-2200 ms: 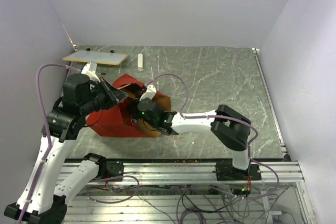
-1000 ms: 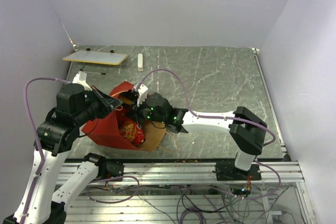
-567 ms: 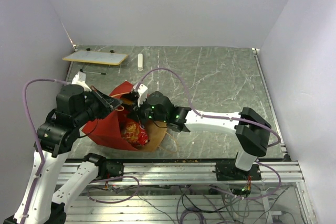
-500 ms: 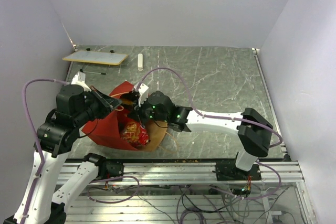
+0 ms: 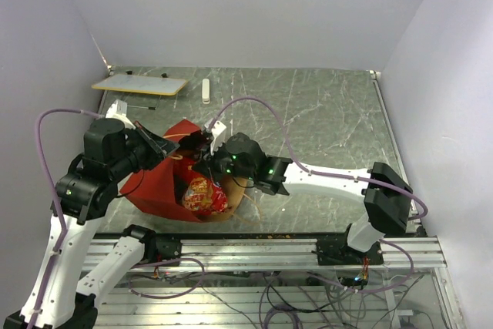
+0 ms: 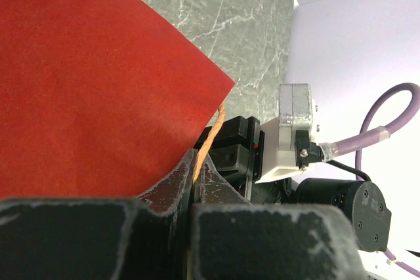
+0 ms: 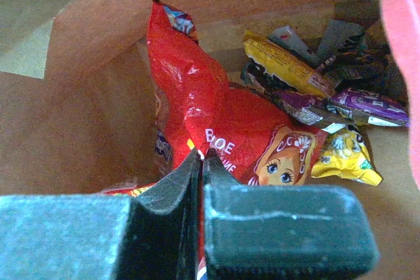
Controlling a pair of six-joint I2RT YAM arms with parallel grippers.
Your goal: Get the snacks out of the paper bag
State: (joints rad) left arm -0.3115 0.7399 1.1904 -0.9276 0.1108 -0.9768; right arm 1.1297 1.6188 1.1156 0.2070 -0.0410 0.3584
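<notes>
Item one: we record a paper bag [image 5: 154, 184], red outside and brown inside, lying on its side on the tabletop [image 5: 323, 121] at the near left, mouth facing the right arm. Left tool [image 6: 195, 181]: fingers pressed together at the bag's upper edge, a thin tan string handle [image 6: 211, 132] pinched between them, so we list it as clamped on the paper bag. Right tool [image 7: 200, 162]: reaching into the bag's mouth, fingers closed on the near edge of a large red packet [image 7: 223, 129], which sits partly inside the bag, right against the fingertips. Deeper in the bag, beyond and to the right of that tool, we count a yellow-orange wrapper [image 7: 285, 63], a purple wrapper [image 7: 367, 106], a small yellow packet [image 7: 344, 155] and grey wrappers [image 7: 341, 31]. Far left corner: a flat pale grey board [image 5: 140, 85] and a small white stick [image 5: 206, 90].
</notes>
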